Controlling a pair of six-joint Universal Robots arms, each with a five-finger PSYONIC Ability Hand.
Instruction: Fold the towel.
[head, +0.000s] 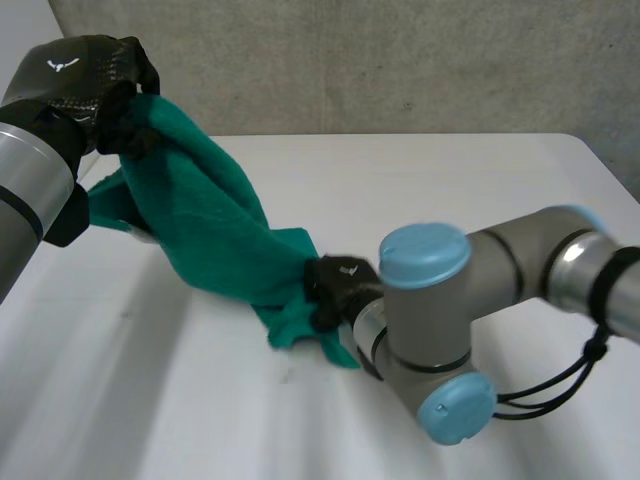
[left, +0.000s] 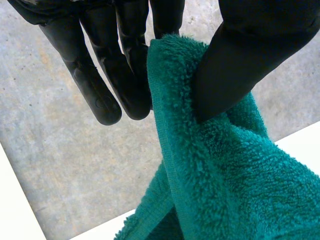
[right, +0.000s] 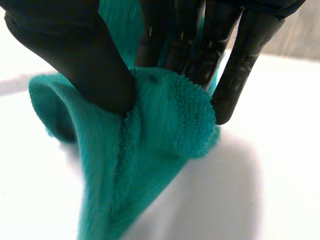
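Observation:
A green towel hangs stretched between my two hands above the white table. My left hand holds one end high at the far left; in the left wrist view the thumb pinches the towel's edge against the fingers. My right hand holds the other end low near the table's middle. In the right wrist view its thumb and fingers pinch a bunched corner of the towel just above the table.
A grey wall runs behind the table's far edge. My right arm's wrist with its light-blue caps lies low over the table's front right. Bare white table spreads in front of and behind the towel.

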